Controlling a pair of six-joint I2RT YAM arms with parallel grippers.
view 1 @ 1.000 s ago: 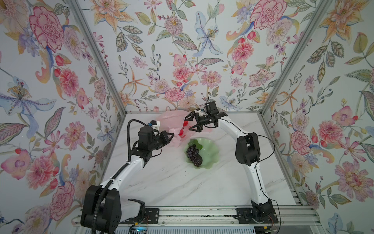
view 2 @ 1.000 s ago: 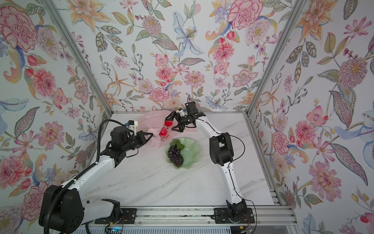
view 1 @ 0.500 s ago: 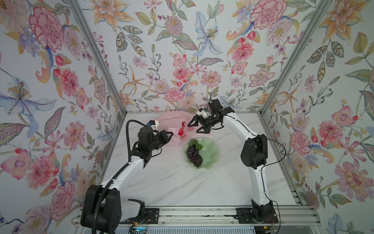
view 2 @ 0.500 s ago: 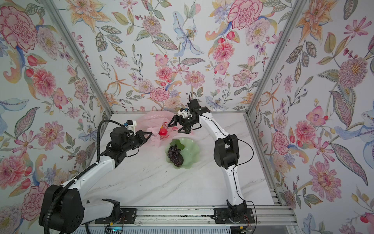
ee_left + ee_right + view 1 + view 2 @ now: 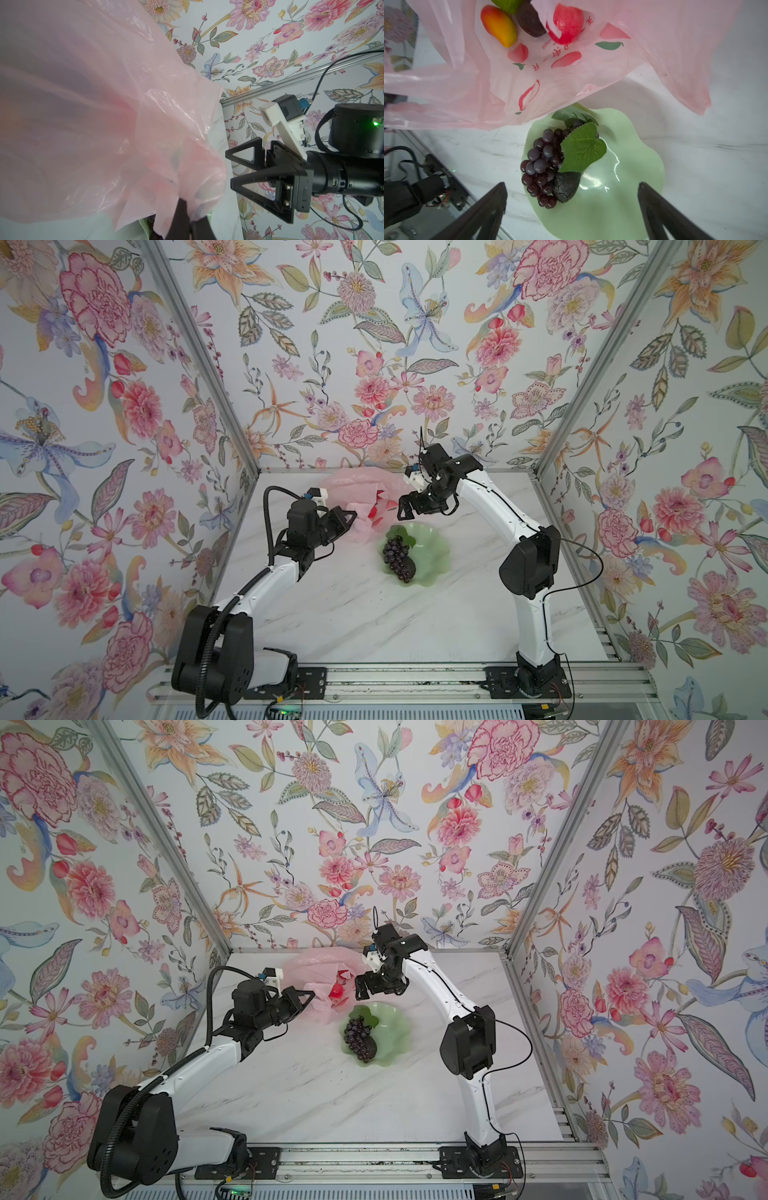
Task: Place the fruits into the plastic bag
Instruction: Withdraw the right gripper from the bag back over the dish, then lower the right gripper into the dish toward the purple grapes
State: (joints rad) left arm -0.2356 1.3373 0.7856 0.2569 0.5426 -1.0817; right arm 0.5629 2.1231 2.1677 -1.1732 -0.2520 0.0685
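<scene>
The pale pink plastic bag (image 5: 357, 489) (image 5: 320, 969) lies at the back of the table. My left gripper (image 5: 353, 516) (image 5: 187, 209) is shut on its crumpled edge and holds the mouth up. Inside the plastic bag (image 5: 571, 68) lie a mango (image 5: 499, 26), a red apple (image 5: 566, 24) (image 5: 376, 510), a dark brown fruit (image 5: 529, 19) and a green one (image 5: 506, 4). A purple grape bunch (image 5: 395, 553) (image 5: 542, 164) and a dark brown round fruit (image 5: 566, 186) rest on the dish. My right gripper (image 5: 405, 508) (image 5: 572, 186) hangs open and empty above the dish's back edge.
The pale green scalloped dish (image 5: 432, 556) (image 5: 623, 187) sits mid-table, its back rim under the bag's front flap. Flowered walls close in at the back and both sides. The metal rail (image 5: 374, 680) with both arm bases runs along the front.
The right arm's elbow has swung rightward, and its open gripper has drawn back from the bag's mouth toward the dish. The left gripper has kept its hold, unmoved.
</scene>
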